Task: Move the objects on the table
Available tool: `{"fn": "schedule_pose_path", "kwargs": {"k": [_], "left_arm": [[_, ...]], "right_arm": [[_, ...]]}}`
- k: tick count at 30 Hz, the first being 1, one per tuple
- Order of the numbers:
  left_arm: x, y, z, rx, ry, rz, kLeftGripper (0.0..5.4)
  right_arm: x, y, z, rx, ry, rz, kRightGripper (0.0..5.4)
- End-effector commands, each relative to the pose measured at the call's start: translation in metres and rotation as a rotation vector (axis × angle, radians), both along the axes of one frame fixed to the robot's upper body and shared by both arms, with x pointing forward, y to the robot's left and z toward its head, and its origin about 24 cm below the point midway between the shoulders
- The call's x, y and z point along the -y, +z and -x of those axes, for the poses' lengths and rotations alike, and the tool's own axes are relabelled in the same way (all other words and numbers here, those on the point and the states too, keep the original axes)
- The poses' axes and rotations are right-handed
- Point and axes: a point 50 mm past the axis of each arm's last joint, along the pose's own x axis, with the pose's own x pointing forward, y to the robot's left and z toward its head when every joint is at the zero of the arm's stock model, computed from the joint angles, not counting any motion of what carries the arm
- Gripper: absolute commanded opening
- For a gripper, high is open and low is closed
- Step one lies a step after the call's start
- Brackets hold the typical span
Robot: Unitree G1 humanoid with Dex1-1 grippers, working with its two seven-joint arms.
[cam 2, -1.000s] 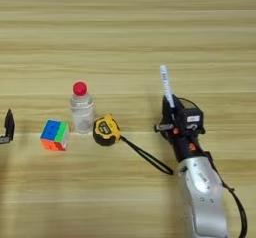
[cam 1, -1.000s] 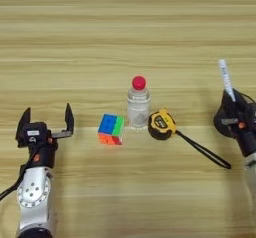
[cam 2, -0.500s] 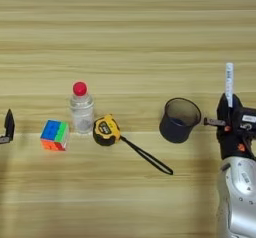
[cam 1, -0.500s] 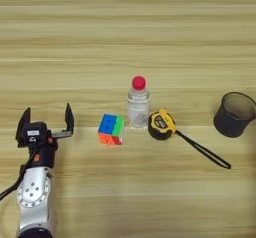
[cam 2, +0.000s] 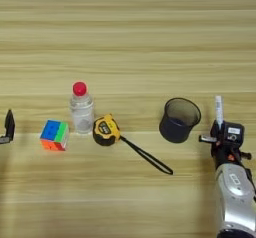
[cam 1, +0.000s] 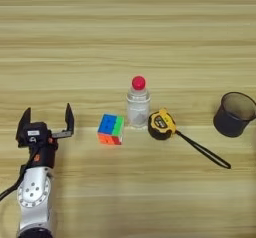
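Right gripper [cam 2: 218,132] at lower right pinches the marker [cam 2: 218,108] upright, beside the cup [cam 2: 179,120]. Left gripper [cam 1: 46,123] at lower left is spread. Bottle [cam 1: 137,103], cube [cam 1: 111,129] and tape measure [cam 1: 161,124] sit at centre.

It looks like a robot test bench: a bare wooden table [cam 1: 125,32] fills the view, with unrelated small items set out in a row.

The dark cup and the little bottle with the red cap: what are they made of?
The cup looks like dark, fine wire mesh: the table's grain shows faintly through its wall. The bottle seems to be clear, glossy plastic, see-through under an opaque red cap. Glass cannot be ruled out.
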Motion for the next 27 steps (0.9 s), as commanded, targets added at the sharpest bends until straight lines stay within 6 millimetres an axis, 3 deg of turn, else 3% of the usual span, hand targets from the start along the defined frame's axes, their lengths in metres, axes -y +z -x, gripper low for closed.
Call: {"fn": "schedule_pose_path", "kwargs": {"k": [1,7,14,27], "left_arm": [[0.000,0.001,0.000,0.002,0.000,0.002,5.40],[0.000,0.001,0.000,0.003,0.000,0.002,5.40],[-0.001,0.002,0.001,0.007,0.003,0.000,5.40],[-0.002,0.002,0.001,0.008,0.005,-0.001,5.40]], "right_arm": [[0.004,-0.008,-0.003,-0.037,0.006,0.018,0.77],[0.002,-0.028,0.001,-0.133,0.012,0.028,0.77],[-0.002,-0.034,0.001,-0.157,0.035,0.028,0.77],[0.004,-0.018,-0.003,-0.020,-0.033,0.031,2.44]]}}
